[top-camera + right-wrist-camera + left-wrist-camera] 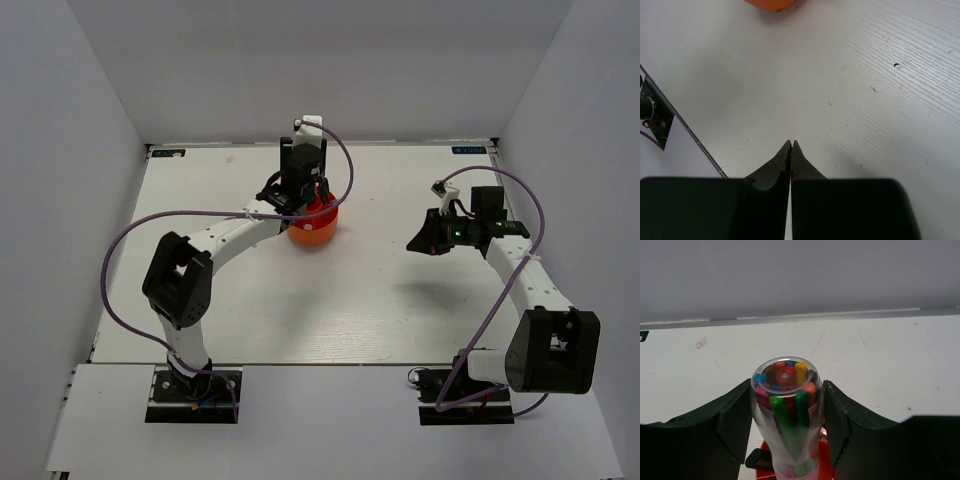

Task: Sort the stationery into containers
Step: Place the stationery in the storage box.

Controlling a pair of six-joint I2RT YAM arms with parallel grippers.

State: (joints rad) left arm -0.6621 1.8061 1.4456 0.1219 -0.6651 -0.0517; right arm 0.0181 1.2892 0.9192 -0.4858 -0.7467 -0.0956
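Note:
The round orange-red organiser (312,232) stands at the table's middle back. My left gripper (308,195) hangs right over it. In the left wrist view my left gripper (787,405) is shut on a clear plastic tube full of coloured pens, held upright. The tube's lower end reaches down into the organiser (826,467). A black rounded end (757,459) of another item sticks out of the organiser; I cannot tell which item. My right gripper (420,243) hovers over the table to the right, shut and empty (791,144). The other stationery is hidden.
White walls enclose the table on the left, back and right. The organiser's edge shows at the top of the right wrist view (771,4). The table's near edge and a base mount (652,112) lie to the left in that view.

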